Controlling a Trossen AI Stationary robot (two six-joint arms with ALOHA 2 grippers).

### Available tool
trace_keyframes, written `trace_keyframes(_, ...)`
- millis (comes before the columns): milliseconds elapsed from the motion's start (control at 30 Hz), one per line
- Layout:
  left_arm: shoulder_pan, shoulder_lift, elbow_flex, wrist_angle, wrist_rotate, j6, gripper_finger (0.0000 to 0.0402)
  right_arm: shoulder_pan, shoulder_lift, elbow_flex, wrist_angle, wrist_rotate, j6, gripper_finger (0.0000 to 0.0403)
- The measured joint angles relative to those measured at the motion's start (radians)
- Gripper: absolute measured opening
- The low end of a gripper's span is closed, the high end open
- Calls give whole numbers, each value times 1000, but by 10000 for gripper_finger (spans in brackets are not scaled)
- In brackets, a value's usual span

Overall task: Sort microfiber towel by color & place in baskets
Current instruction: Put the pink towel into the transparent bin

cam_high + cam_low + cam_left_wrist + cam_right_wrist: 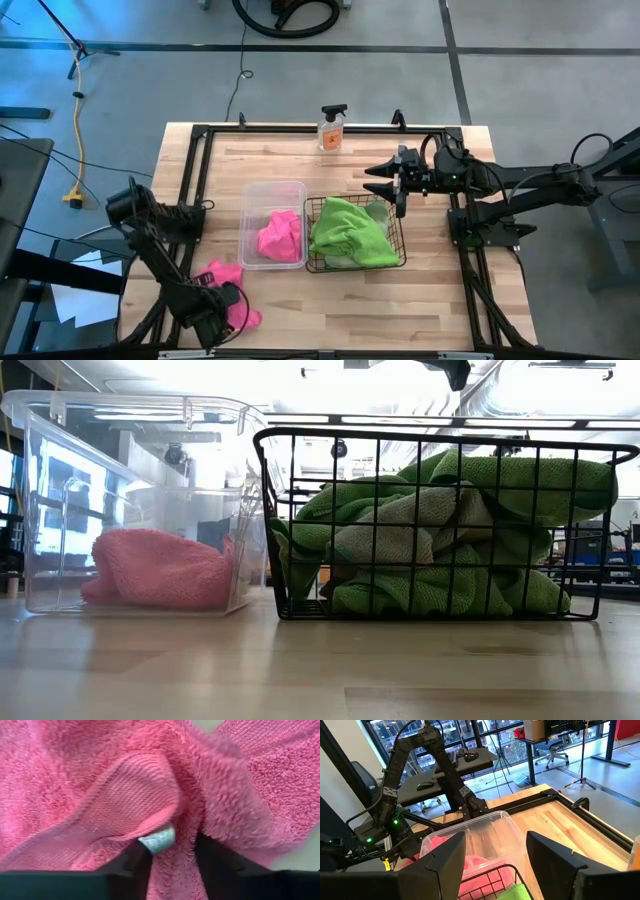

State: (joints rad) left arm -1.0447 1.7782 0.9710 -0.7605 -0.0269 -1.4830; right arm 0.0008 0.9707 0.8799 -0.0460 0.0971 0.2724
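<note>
A crumpled pink towel (222, 272) lies on the table near its front left corner, and it fills the left wrist view (100, 780). My left gripper (222, 308) (172, 852) is down on it, closing on a fold. A second pink towel (280, 235) (160, 570) lies in the clear tub (250, 200) (60, 480). Green towels (345, 235) (450, 530) fill the black wire basket (400, 262) (270, 520) to the tub's right. My right gripper (382, 185) (495, 840) hangs open above the basket's far right corner, holding nothing. My left gripper is closing on a raised fold of the pink towel (175, 865) between its two fingers, right beside the small white label (157, 840). The fingers come from above, pointing down. The cloth bunches in the gap, and the rest of the towel lies slack on the table.
A small spray bottle (332, 128) stands at the table's far edge. A black frame (200, 135) runs around the tabletop. Bare wood shows between the bottle and the two containers and in front of them.
</note>
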Motion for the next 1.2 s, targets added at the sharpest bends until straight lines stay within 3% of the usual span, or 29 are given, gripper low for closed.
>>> trace_keyframes(133, 4, -9, -1, 7, -1, 0, 33, 0, 0, 0, 1, 0, 1, 207)
trace_keyframes(200, 5, -28, -3, 13, -4, -6, 11, 0, 0, 0, 1, 0, 21, 207)
trace_keyframes(467, 3, -147, -7, 5, -8, 39, 2, 0, 0, 0, 2, 0, 39, 207)
trace_keyframes(800, 43, -500, -4, 157, -11, 226, 1, 0, 0, 0, 2, 0, 34, 207)
trace_keyframes(1000, 182, -608, -3, 263, -12, 371, 0, 0, 0, 0, 2, 0, 34, 207)
trace_keyframes(1200, 381, -649, 8, 390, -15, 634, 0, 0, 0, 0, 2, 0, 40, 207)
